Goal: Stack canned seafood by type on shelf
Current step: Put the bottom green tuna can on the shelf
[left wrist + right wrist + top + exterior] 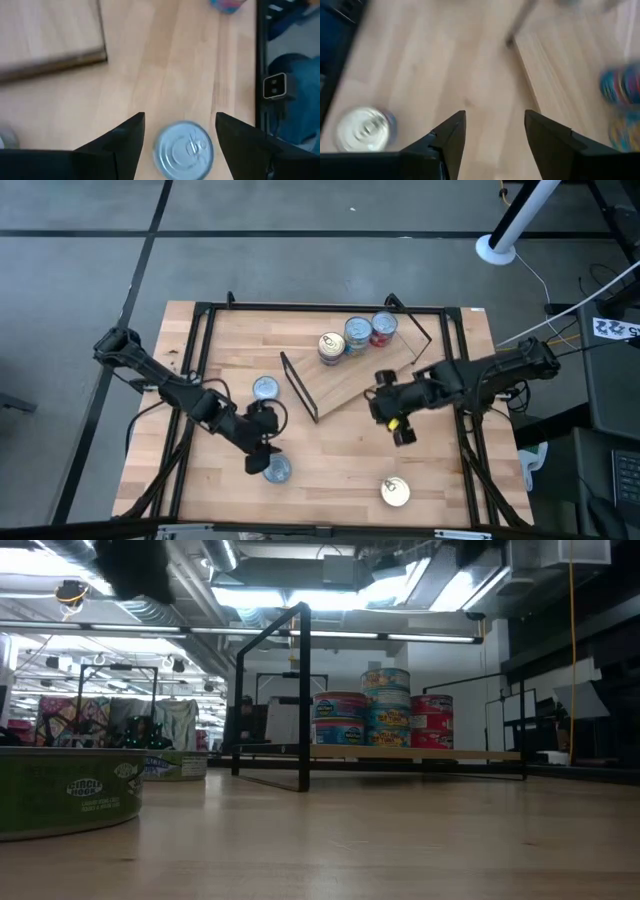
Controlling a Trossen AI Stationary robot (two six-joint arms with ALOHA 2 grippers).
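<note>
The shelf [345, 383] is a light-wood board lying slantwise mid-table, with black wire frames at its ends. Three groups of tins stand at its far end [358, 335]; the low view shows them as stacks, blue ones [385, 705] and red ones [432, 720]. Three loose tins rest on the tabletop: one [265, 387] left of the shelf, one [277, 469] near the front edge, one [396, 492] front right. My left gripper [180, 117] is open, its fingers hanging well above the front tin [183, 150]. My right gripper [495, 114] is open over bare table by the shelf's near corner [400, 430].
A black metal frame [200, 360] borders the tabletop on all sides. The front-right tin shows in the right wrist view [365, 129], off to one side of the fingers. A person's blue clothing [292, 75] shows beyond the table's near edge. Bare wood lies between the two grippers.
</note>
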